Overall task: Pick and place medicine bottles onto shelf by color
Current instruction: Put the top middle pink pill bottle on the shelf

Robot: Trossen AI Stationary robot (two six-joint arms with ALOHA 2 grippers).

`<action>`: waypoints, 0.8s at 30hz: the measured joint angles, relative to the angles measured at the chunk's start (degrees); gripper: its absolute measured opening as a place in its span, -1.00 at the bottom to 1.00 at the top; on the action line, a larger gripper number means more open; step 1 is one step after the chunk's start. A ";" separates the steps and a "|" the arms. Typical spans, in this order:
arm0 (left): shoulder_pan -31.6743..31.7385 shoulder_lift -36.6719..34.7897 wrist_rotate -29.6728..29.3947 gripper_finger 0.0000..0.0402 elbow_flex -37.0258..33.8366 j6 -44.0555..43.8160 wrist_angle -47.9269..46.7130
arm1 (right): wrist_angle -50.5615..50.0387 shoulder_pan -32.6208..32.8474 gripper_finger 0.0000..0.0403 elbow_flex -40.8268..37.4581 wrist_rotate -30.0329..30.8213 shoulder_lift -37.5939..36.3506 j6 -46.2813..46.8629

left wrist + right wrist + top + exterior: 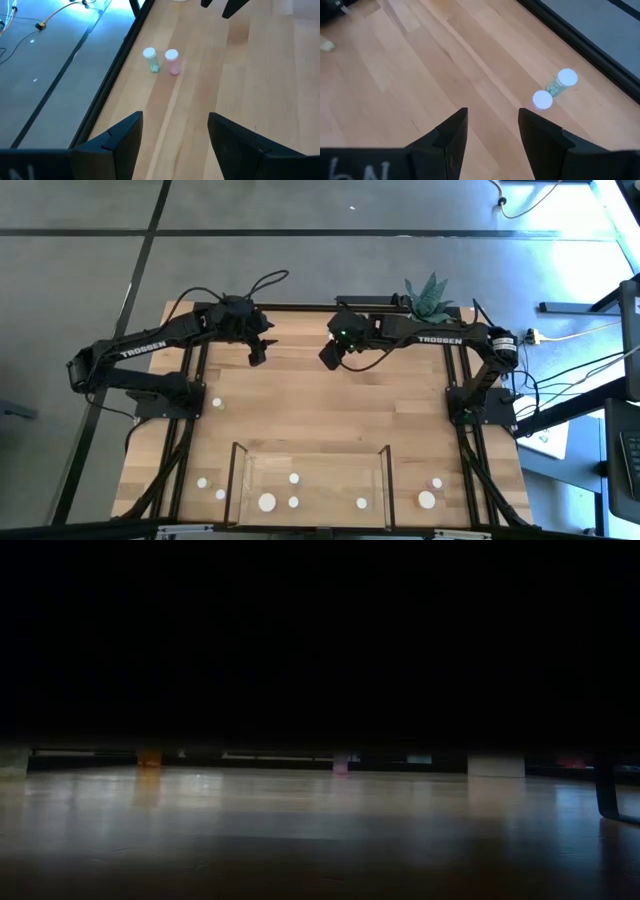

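Several medicine bottles show as white caps near the table's front edge, some on the light-wood shelf (320, 465), such as one bottle (267, 502); another (217, 404) stands alone at the left. My left gripper (257, 352) and right gripper (330, 356) hang open above the far part of the table, facing each other, nothing between their fingers. The left wrist view shows a greenish bottle (151, 59) and a pink bottle (172, 62) upright by the table's edge. The right wrist view shows two white-capped bottles (543, 99) (562, 81) ahead of the open fingers.
A potted spiky green plant (430, 298) stands at the far right corner. Dark frame rails run along the table's left and right sides (190, 380) (462, 380). Bare wood (330, 405) lies between the grippers and the shelf. The low view is mostly dark.
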 joint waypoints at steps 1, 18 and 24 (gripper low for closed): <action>0.00 0.00 -0.02 0.08 0.00 0.00 0.00 | -0.01 0.00 -0.12 0.00 -0.01 0.00 0.07; -0.02 0.00 0.00 0.08 0.00 -0.02 -0.06 | 0.23 0.00 0.01 0.00 0.00 1.66 -0.22; -0.02 0.00 0.00 0.08 0.00 -0.02 -0.05 | 2.02 0.00 0.27 0.00 1.63 2.86 -0.28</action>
